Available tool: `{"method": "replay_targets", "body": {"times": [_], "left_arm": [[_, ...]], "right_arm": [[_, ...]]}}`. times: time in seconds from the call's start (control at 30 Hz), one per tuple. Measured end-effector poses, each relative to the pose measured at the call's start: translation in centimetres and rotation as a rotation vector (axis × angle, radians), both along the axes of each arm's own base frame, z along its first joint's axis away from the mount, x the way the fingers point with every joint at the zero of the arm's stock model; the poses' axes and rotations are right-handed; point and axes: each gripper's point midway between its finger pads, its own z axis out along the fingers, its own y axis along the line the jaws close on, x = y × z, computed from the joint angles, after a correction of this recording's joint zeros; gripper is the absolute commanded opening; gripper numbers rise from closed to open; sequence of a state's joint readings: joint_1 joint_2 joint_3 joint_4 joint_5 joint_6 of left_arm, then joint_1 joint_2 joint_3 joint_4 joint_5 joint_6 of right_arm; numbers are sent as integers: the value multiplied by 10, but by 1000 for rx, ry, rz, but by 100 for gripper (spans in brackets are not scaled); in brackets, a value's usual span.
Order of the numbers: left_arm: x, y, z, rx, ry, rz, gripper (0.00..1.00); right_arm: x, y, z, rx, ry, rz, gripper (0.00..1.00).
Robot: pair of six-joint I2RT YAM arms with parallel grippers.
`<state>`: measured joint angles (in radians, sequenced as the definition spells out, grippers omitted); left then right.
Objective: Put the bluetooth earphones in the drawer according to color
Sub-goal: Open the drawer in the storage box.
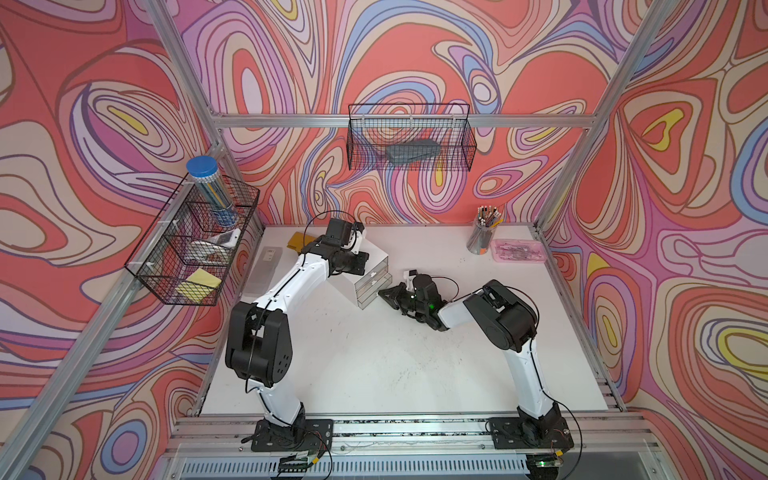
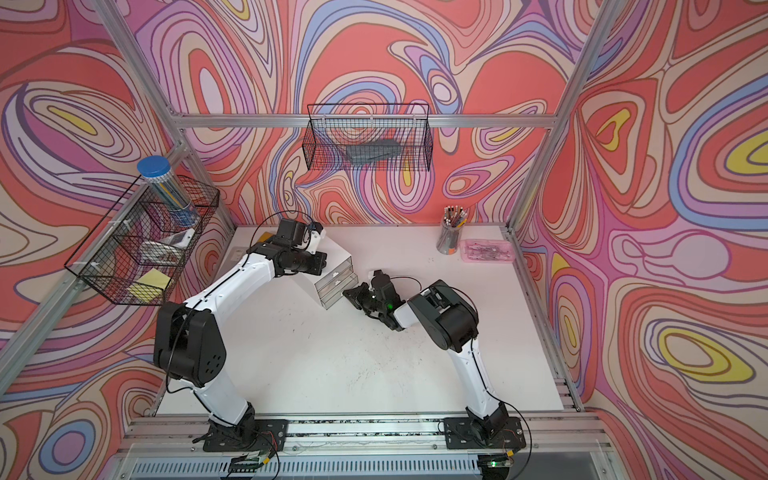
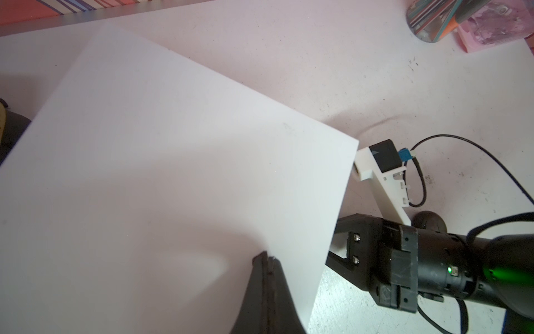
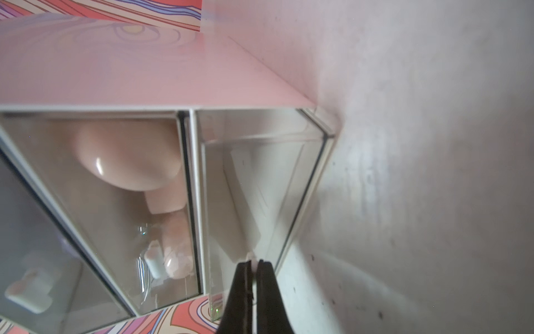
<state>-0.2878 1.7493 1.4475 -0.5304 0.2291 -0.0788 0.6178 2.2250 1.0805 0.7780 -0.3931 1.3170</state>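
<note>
Right end effector (image 4: pixel 253 270) clamps the clear drawer's (image 4: pixel 260 188) small handle (image 4: pixel 250 256), probably light, slippery plastic; left end effector (image 3: pixel 267 260), closed, rests on cabinet (image 3: pixel 173 144).

open table (image 1: pixel 374 361) before the drawer (image 1: pixel 374 276); left arm (image 1: pixel 299 272) overhangs its top.

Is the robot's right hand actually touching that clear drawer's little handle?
Touching. The right wrist view shows the right hand pinched shut on the drawer handle.
</note>
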Motion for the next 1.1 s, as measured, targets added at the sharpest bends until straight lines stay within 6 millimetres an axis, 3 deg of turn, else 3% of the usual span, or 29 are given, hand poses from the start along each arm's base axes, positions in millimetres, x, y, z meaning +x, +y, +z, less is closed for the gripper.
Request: {"method": "replay_targets", "body": {"times": [0.5, 1.1], "left_arm": [[0, 0, 0, 1, 0, 1, 0], [0, 0, 0, 2, 0, 0, 0]], "right_arm": [[-24, -23, -1, -35, 21, -9, 0], [-33, -31, -2, -49, 27, -15, 0]]}}
